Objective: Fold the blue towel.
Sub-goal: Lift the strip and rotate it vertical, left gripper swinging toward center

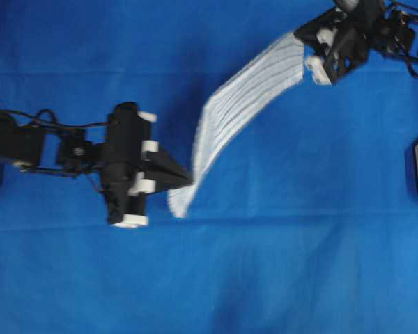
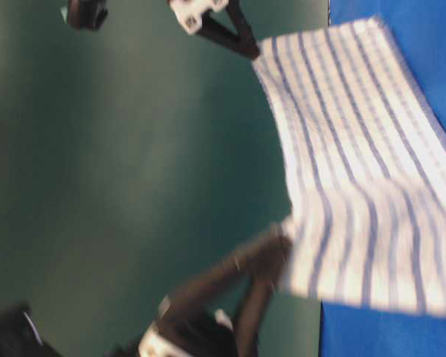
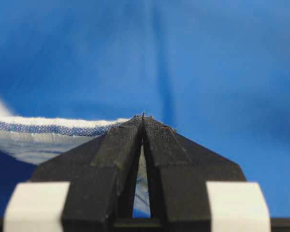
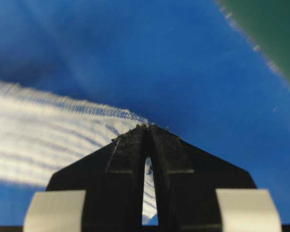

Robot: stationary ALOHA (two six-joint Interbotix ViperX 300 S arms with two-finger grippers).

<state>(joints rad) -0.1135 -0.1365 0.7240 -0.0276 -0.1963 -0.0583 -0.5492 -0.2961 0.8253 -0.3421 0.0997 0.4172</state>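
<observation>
Blue towel [image 1: 240, 111]: one, white woven cloth with thin dark-blue and light-blue stripes, lifted off the table and stretched as a sagging band between the two grippers. In the overhead view it runs from lower centre up to the upper right, with its lower corner drooping just past the left gripper's tips. In the table-level view [image 2: 357, 171] it hangs as a broad sheet, one corner pinched at the top and another lower down.

Towel edge at left wrist [image 3: 48, 128]: a blue-striped hem runs in from the left and ends at the closed tips; a sliver of cloth shows through the slit between the fingers.

Towel edge at right wrist [image 4: 48, 135]: blurred striped cloth spreads to the left of the tips; cloth also shows in the slit.

Left gripper [image 1: 188, 177]: one, jaws pressed together on a towel corner, tips meeting in a point [image 3: 143, 118].

Right gripper [image 1: 305, 43]: one, jaws likewise clamped on the opposite towel corner [image 4: 149, 128], at the upper right of the overhead view.

Grippers counted: two, both holding the same towel, well apart.

Blue table covering [image 1: 209, 278]: one, plain solid blue, lying under everything.

Green backdrop [image 2: 134, 186]: one dark green surface behind the arms in the table-level view; a strip of it shows in the right wrist view [image 4: 275, 34].
</observation>
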